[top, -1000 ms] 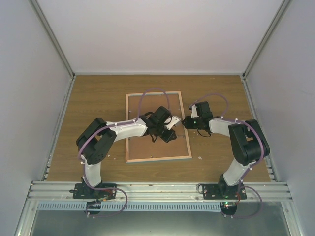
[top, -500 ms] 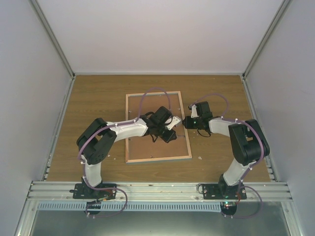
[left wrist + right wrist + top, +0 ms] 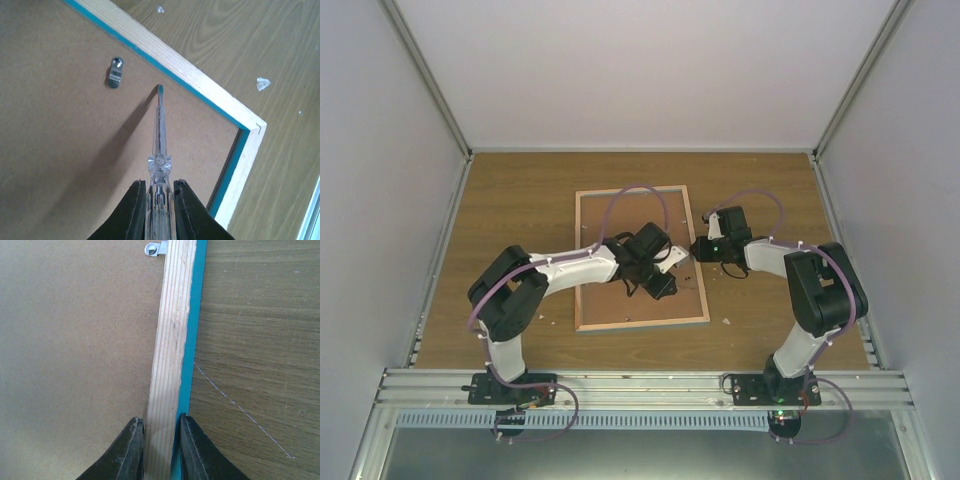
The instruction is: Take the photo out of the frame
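Stiff, light turquoise wooden frame point(image 3: 582, 262) steadied
3 o'clock rim clamped by right end effector point(image 3: 161, 431); clear screwdriver point(image 3: 159, 130) gripped by left end effector point(image 3: 159, 194).

Wooden table point(image 3: 760, 180), frame point(image 3: 620, 308) face down, white scraps point(image 3: 262, 83)

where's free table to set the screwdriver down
Bare table: the far strip between the frame and the back wall, and the far-left corner. Crowded: the frame's backing under the screwdriver in the left gripper, and its right rail, clamped by the right gripper.
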Motion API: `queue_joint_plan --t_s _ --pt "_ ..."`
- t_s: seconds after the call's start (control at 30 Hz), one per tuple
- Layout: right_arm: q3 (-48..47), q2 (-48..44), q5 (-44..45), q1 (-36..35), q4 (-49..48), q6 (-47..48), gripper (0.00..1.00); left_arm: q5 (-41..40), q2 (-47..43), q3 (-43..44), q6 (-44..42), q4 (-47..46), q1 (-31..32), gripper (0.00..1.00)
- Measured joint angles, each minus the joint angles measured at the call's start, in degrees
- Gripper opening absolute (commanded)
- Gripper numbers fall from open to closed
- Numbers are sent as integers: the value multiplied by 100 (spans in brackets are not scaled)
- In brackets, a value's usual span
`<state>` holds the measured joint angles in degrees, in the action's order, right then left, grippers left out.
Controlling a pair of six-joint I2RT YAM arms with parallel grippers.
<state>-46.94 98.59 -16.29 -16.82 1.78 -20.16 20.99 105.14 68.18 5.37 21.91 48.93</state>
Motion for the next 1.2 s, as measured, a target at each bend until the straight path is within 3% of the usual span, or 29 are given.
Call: queue_joint_plan --t_s 0.33,0.53,1.2 --pt "0 -4 -4 0 7 42 2 -212 -885 -203 264 17 -118 0" --pt "52 -81 20 -33 48 109 1 -372 -881 -199 487 -72 -498 0" --pt "404 -374 -87 -155 24 299 1 -688 651 1102 702 -490 -1375 0"
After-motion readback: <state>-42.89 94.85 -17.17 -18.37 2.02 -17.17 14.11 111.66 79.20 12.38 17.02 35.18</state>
